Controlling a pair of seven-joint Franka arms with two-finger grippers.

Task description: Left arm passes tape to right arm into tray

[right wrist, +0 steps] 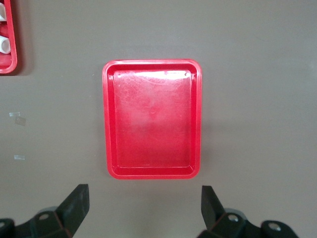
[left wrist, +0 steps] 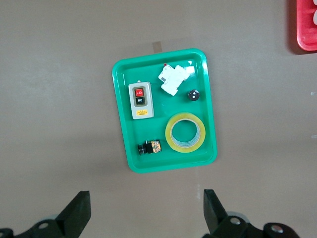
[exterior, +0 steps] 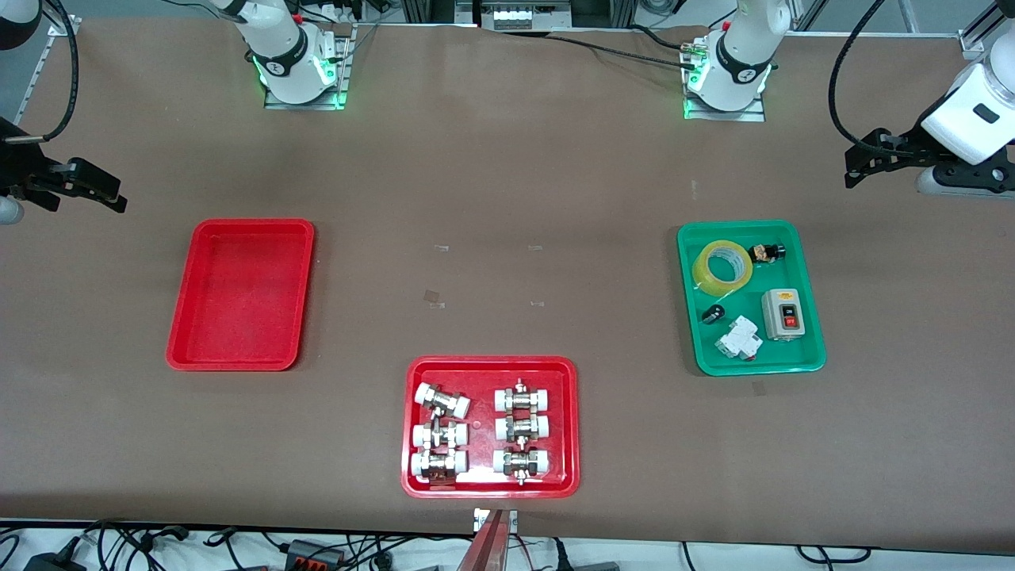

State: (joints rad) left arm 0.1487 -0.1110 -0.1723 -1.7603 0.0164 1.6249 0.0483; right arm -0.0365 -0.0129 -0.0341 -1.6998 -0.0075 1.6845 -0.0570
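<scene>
The tape [exterior: 722,266], a translucent yellow roll with a white core, lies flat in the green tray [exterior: 810,301] at the left arm's end of the table. The left wrist view also shows the tape [left wrist: 185,132]. My left gripper [exterior: 850,168] hangs open and empty in the air over bare table beside the green tray [left wrist: 121,99]; it also shows in the left wrist view [left wrist: 146,208]. The plain red tray [exterior: 242,293] lies empty toward the right arm's end. My right gripper [exterior: 119,198] hangs open and empty over bare table beside it. The right wrist view shows this gripper [right wrist: 143,203] and the red tray [right wrist: 152,119].
In the green tray lie a grey switch box [exterior: 783,313], a white breaker [exterior: 739,339] and two small black parts [exterior: 767,253]. A second red tray [exterior: 567,428] with several white-capped metal fittings lies mid-table, nearest the front camera.
</scene>
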